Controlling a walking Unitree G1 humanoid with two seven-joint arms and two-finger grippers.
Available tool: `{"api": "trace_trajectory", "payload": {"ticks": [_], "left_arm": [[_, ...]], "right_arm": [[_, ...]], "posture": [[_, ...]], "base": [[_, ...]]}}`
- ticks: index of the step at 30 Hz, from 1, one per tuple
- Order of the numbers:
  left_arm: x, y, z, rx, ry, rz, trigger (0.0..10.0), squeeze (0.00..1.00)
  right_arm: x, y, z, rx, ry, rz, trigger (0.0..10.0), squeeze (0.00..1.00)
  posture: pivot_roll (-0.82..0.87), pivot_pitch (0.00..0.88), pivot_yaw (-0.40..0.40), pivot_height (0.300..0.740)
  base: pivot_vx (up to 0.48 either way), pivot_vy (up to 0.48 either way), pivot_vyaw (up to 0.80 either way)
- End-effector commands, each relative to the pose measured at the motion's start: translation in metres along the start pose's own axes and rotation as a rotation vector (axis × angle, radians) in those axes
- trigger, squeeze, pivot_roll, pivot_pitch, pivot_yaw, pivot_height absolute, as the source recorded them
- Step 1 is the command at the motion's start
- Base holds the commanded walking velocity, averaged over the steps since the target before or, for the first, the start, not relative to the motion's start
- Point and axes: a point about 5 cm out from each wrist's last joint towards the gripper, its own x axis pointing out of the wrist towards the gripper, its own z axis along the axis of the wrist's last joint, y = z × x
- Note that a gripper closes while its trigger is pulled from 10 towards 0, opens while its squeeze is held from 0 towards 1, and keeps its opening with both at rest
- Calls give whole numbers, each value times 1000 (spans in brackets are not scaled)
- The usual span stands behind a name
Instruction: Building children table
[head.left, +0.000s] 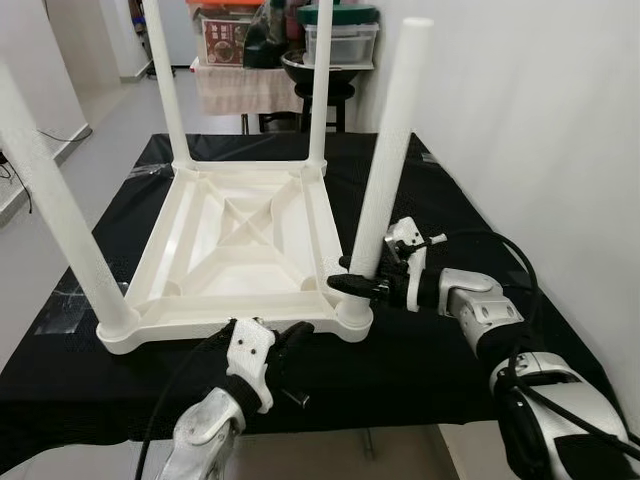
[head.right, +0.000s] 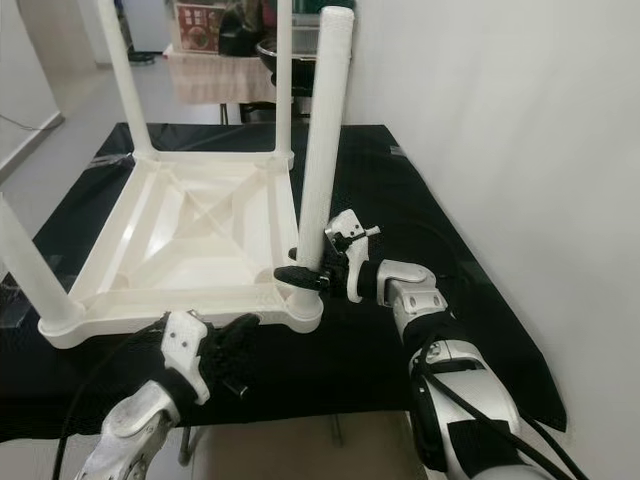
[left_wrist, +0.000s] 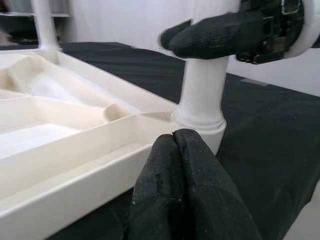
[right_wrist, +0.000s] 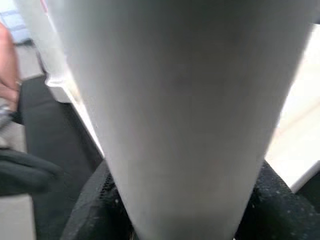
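A: Left eye view. White children's table (head.left: 245, 240) lies upside down on the black-covered bench (head.left: 440, 190), four legs pointing up. Right hand (head.left: 352, 281) is at the near right leg (head.left: 390, 160), low down, just above the corner socket.

B: Its grip?

A: Black fingers closed around that leg, one on each side. Left hand (head.left: 290, 345) sits at the table's near edge, just left of the same corner.

B: Right eye view?

A: Same layout. Left hand (head.right: 232, 342) is below the near rim, touching or nearly so; I cannot tell which. Storage boxes (head.right: 200, 25) and a stool stand beyond the bench.

B: Left wrist view?

A: Left fingers (left_wrist: 187, 190) pressed together, nothing between them, tips close to the base of the leg (left_wrist: 202, 95). The right hand's finger (left_wrist: 210, 37) crosses the leg higher up. The ribbed underside of the table (left_wrist: 60, 115) runs off to one side.

B: Right wrist view?

A: The leg (right_wrist: 175, 110) is very close and blurred, with black finger pads (right_wrist: 95, 210) on either side at its base.
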Motion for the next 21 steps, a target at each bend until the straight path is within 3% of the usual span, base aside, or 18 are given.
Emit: {"api": "trace_trajectory", "payload": {"ticks": [1, 6, 7, 8, 9, 10, 11, 12, 13, 15, 17, 19, 20, 21], "left_arm": [[-4, -2, -2, -7, 18, -14, 10000, 0], [-12, -8, -3, -23, 30, -25, 10000, 0], [-14, -10, -2, -28, 30, -32, 10000, 0], [-17, -11, -1, -31, 30, -36, 10000, 0], [-18, -11, -1, -38, 32, -40, 10000, 0], [-19, -12, -1, -44, 34, -43, 10000, 0], [-19, -12, -1, -44, 34, -43, 10000, 0], [-19, -12, 0, -47, 36, -43, 10000, 0], [-18, -12, -1, -45, 42, -56, 10000, 0], [-18, -12, -1, -45, 42, -56, 10000, 0], [-14, -14, -2, -53, 51, -83, 10000, 0], [-14, -13, -3, -55, 52, -84, 10000, 0], [-13, -13, -3, -56, 51, -72, 10000, 0], [-13, -13, -3, -56, 51, -72, 10000, 0]], "right_arm": [[-12, -6, -7, 40, -25, -51, 0, 0], [-35, -10, -18, 19, -47, -115, 0, 0], [-30, -8, -37, 37, -14, -318, 0, 0], [-26, -3, -56, 61, 26, -594, 0, 0], [-6, 35, -82, 157, 55, -650, 0, 0], [2, 64, -93, 235, 63, -674, 0, 0], [2, 64, -93, 235, 63, -674, 0, 0], [6, 82, -96, 284, 55, -648, 0, 0], [22, 97, -85, 207, 34, -506, 0, 0], [22, 97, -85, 207, 34, -506, 0, 0], [35, 76, -65, 164, -38, -486, 0, 0], [37, 70, -61, 166, -46, -492, 0, 0], [42, 64, -54, 140, -50, -484, 10000, 0], [42, 64, -54, 140, -50, -484, 10000, 0]], "posture": [[30, 0, -77, 740], [18, 0, -83, 740], [10, 0, -88, 740], [4, 0, -81, 740], [-7, 0, -64, 740], [-7, 0, -64, 740], [-7, 0, -64, 740], [-7, 0, -64, 740], [-23, 0, -42, 740], [-23, 0, -42, 740], [-9, 0, -65, 740], [-10, 0, -64, 740], [-12, 0, -61, 740], [-12, 0, -61, 740]], "base": [[0, 0, 0], [0, 0, 0], [0, 0, 0], [0, 0, 0], [0, 0, 0], [0, 0, 0], [0, 0, 0], [0, 0, 0], [0, 0, 0], [0, 0, 0], [0, 0, 0], [0, 0, 0], [0, 0, 0], [0, 0, 0]]}}
